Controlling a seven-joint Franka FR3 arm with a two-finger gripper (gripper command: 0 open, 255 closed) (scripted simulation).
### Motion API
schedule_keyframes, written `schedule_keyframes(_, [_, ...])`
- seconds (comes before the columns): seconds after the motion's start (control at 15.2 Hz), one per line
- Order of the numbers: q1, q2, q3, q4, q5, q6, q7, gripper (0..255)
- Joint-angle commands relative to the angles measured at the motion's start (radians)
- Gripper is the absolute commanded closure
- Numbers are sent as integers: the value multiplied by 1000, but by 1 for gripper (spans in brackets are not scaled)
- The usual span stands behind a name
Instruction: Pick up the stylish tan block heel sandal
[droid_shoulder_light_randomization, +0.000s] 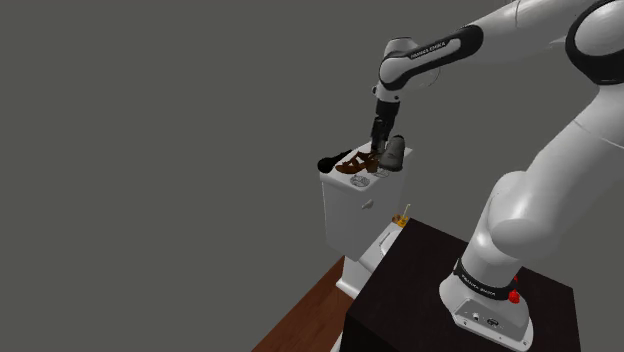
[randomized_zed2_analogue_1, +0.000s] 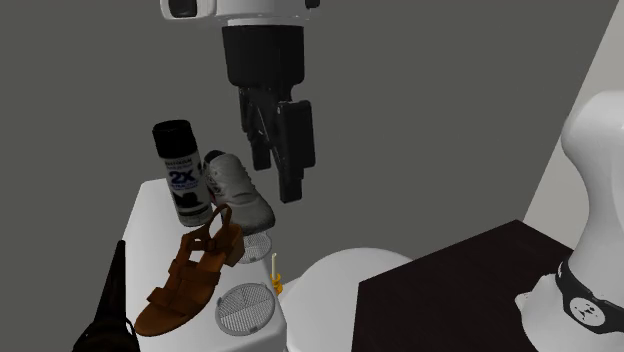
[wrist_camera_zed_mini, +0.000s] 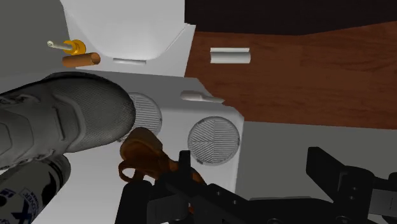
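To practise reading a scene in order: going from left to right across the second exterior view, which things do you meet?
In order: black shoe → sandal → gripper → stand → arm base. The can and sneaker are left out, since they overlap the sandal's span.

A white toilet tank lid (randomized_zed2_analogue_1: 148, 215) sits at the lower left of the second exterior view and carries everything. A tan-brown strappy block heel sandal (randomized_zed2_analogue_1: 190, 275) lies on it at lower centre-left, heel toward the upper right. Just above the sandal rests a grey-white lace-up sneaker (randomized_zed2_analogue_1: 238, 188). A black spray can (randomized_zed2_analogue_1: 182, 172) stands upright, touching the sneaker's left. A black pointed shoe (randomized_zed2_analogue_1: 108, 310) sits at the bottom left corner. Two round ribbed grey discs (randomized_zed2_analogue_1: 245, 308) are set into the lid right of the sandal.
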Motion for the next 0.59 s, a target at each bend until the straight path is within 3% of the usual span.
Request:
schedule_keyframes(0.0, [16,98,-36,56,51,40,-79,0])
schedule_keyframes(0.26, [19,280,-83,165,177,89,-242,0])
schedule_keyframes(0.53, [-18,467,-84,300,319,102,-399,0])
